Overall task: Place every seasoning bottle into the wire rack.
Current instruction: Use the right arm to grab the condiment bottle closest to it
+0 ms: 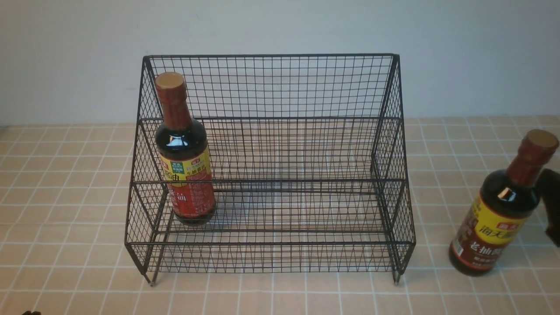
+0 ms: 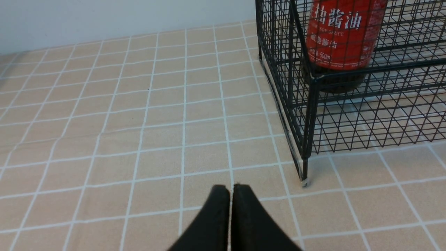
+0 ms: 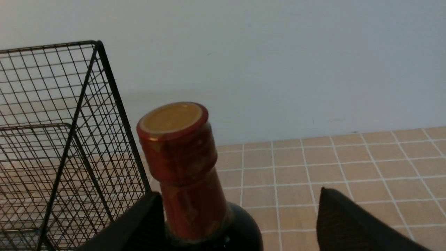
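Halfway through the job. Red-label bottle (image 1: 186,175) already inside the wire rack (image 1: 271,55), standing on the lower tier at the end nearest the left claw (image 2: 231,190), cap up, long axis vertical. Left claw pressed fully shut and empty, low over the tabletop (image 2: 104,139), just short of the rack's corner leg.

Brown-label bottle (image 1: 496,218) not yet racked: on the tabletop outside the rack, beside the end farthest from the left claw, its neck rising between the fingers (image 3: 348,223) of the right claw (image 3: 238,197). Right claw spread wide, gripping nothing, one finger close against the neck and the other well clear. Base down and cap up, long axis near vertical but seemingly leaning, cap tipped away from the rack toward the right claw.

Left to do, by the look of it: closing on this bottle, lifting it over the rack's front rail and setting it down inside.
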Motion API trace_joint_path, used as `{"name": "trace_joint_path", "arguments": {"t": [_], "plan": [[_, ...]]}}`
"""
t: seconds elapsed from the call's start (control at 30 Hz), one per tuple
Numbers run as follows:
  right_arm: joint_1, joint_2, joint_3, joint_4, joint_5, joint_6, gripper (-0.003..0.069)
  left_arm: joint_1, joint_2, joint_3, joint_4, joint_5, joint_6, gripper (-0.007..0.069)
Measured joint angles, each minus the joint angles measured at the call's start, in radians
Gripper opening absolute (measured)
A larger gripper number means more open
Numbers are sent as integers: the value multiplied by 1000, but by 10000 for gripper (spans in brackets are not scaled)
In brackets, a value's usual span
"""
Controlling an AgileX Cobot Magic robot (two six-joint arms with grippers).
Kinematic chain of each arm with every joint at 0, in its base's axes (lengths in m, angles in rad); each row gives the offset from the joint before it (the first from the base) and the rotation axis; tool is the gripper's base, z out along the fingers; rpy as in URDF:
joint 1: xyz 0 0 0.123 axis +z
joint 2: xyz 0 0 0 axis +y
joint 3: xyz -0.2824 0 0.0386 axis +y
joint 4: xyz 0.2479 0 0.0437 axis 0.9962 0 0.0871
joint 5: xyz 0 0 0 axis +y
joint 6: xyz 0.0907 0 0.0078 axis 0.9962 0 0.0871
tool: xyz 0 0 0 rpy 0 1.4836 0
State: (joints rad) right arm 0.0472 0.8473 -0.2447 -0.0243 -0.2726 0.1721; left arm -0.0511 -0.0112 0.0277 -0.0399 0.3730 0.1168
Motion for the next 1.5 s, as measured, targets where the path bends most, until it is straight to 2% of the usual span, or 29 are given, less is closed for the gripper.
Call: {"name": "trace_joint_path", "arguments": {"t": [0.27, 0.4, 0.8, 0.9, 0.97, 1.0, 1.07, 1.27, 1.5], "plan": [[0, 137, 0, -154, -149, 107, 556, 0, 0, 0, 0, 0, 0, -7], [0, 193, 0, -184, -209, 121, 556, 0, 0, 0, 0, 0, 0, -7], [0, 364, -3, -97, -417, 8, 554, 0, 0, 0, 0, 0, 0, -7], [0, 412, -17, -107, -423, -15, 492, 0, 0, 0, 0, 0, 0, -7], [0, 429, -26, -133, -435, -20, 398, 0, 0, 0, 0, 0, 0, -7], [0, 432, -35, -153, -444, -23, 321, 0, 0, 0, 0, 0, 0, -7], [0, 433, -49, -172, -440, -28, 272, 0, 0, 0, 0, 0, 0, -7], [0, 432, -93, -253, -382, 0, 280, 0, 0, 0, 0, 0, 0, -7], [0, 298, -143, -318, -134, 58, 277, 0, 0, 0, 0, 0, 0, -7]]}}
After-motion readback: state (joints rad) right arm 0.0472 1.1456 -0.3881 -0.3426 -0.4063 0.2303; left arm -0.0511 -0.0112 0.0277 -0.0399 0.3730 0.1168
